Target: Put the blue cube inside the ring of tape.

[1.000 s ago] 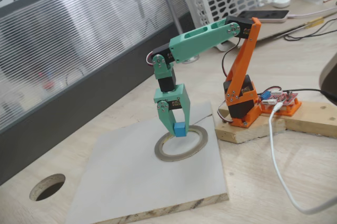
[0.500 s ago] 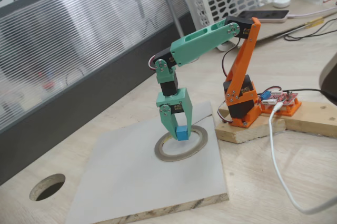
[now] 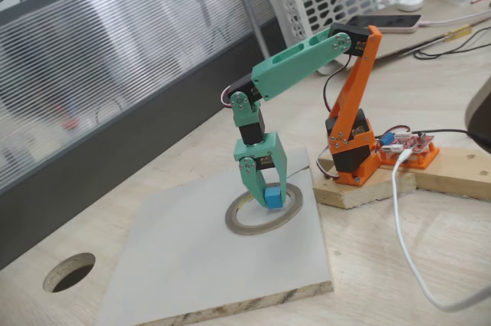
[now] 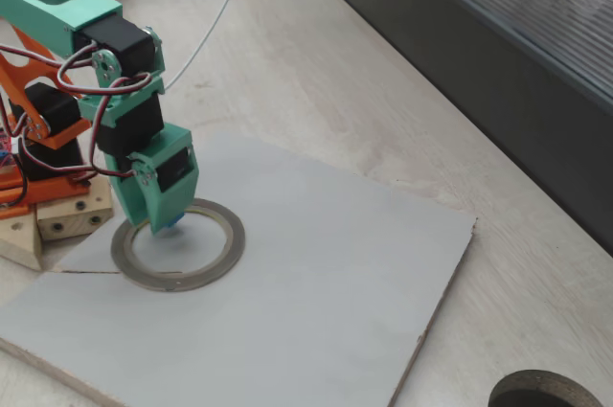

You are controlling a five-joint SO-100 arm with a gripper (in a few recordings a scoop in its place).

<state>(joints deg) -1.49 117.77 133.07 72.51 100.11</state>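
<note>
Since a second ago our hand [image 3: 270, 195], clenched on the blue cube [image 3: 273, 198], sinks rightward over the ring of tape [image 3: 253, 222]; release seems near.

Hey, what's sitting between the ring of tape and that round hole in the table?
Nothing: in a fixed view only bare grey board and wooden tabletop separate the ring of tape from the hole.

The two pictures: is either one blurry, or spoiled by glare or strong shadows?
Both fixed views are sharp and evenly lit. In one, the green end effector holds the small sky-blue cube crisply over the grey ring of tape, with bright glare at the top edge. In the other, the ring casts hardly any shadow.
</note>
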